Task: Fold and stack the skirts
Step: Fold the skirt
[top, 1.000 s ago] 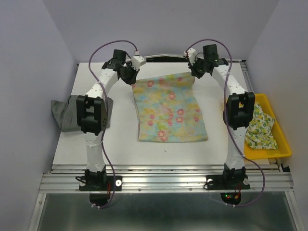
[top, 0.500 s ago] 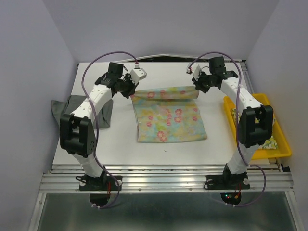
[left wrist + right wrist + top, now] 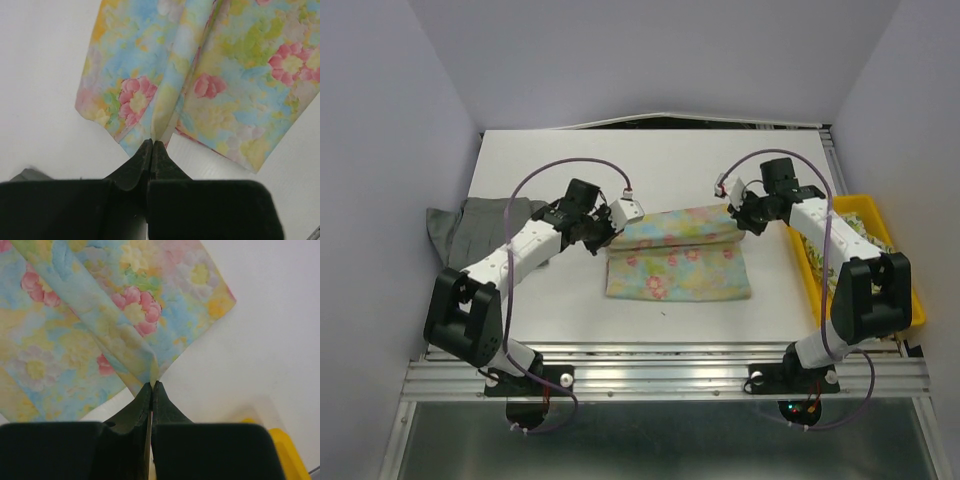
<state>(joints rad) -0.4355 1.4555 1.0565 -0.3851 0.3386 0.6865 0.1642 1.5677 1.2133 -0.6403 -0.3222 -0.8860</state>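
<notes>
The pastel yellow-blue skirt with pink flowers (image 3: pixel 678 262) lies mid-table, its far half lifted and carried over the near half. My left gripper (image 3: pixel 611 226) is shut on its left corner; the left wrist view shows the cloth (image 3: pixel 210 75) pinched at the fingertips. My right gripper (image 3: pixel 738 217) is shut on its right corner, and the right wrist view shows the cloth (image 3: pixel 100 315) pinched the same way. The grey skirt (image 3: pixel 480 228) lies at the table's left edge. The pale skirt with green-yellow print (image 3: pixel 860 225) lies in the tray, partly hidden by my right arm.
The yellow plastic tray (image 3: pixel 910 300) sits at the table's right edge; its corner shows in the right wrist view (image 3: pixel 287 450). The white table (image 3: pixel 650 160) is walled at the back and both sides. A metal rail runs along the near edge.
Both grippers have pulled the flowered skirt's far edge from the back of the table toward the near side, folding it over itself. Both arms have drawn back and lowered.
</notes>
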